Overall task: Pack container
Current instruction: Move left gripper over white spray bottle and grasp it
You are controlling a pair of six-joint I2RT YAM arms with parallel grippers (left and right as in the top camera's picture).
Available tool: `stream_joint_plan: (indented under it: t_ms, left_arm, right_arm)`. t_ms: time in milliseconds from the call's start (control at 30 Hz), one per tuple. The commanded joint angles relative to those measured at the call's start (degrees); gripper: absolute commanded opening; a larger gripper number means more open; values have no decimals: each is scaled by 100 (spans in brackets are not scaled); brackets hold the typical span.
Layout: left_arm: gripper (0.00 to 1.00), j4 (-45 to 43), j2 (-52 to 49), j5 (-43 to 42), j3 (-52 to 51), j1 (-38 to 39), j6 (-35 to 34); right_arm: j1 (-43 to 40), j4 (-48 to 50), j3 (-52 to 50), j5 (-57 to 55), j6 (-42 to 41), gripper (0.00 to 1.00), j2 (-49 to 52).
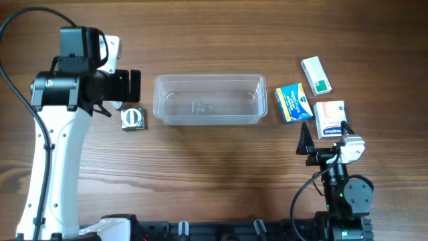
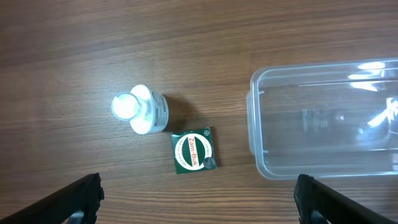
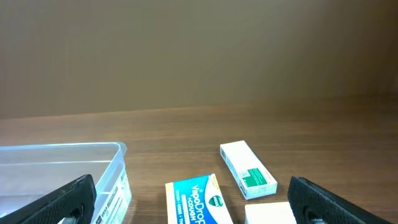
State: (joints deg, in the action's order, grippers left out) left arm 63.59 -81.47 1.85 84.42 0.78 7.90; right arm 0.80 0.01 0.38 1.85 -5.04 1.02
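Note:
The clear plastic container [image 1: 210,100] sits empty at the table's middle; it also shows in the left wrist view [image 2: 323,124] and the right wrist view [image 3: 62,171]. My left gripper [image 1: 132,86] is open and empty, hovering above a small green box [image 2: 193,150] and a white bottle [image 2: 140,109] left of the container. My right gripper [image 1: 324,142] is open and empty, near the table's front right, just short of a blue box [image 3: 198,200], a white-and-green box [image 3: 247,169] and a white-and-orange box [image 1: 330,118].
The small green box [image 1: 133,118] lies left of the container in the overhead view, the blue box [image 1: 293,102] and white-and-green box [image 1: 316,74] to its right. The arm bases stand along the front edge.

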Motion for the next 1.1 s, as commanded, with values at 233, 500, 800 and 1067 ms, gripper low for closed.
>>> stream_joint_plan:
  t_ms: [233, 500, 800, 1067]
  left_arm:
    - [100, -426, -238, -74, 133, -942, -455]
    - [100, -715, -1043, -868, 133, -1386, -61]
    - [100, -901, -1705, -1056, 131, -1392, 420]
    - [98, -1029, -2127, -1034, 131, -1392, 542]
  right_arm:
    - [-35, 31, -9, -37, 42, 100, -22]
    - [-35, 31, -9, -37, 42, 100, -22]
    - [-35, 31, -9, -37, 44, 100, -22]
    - [-35, 31, -9, -37, 42, 100, -22]
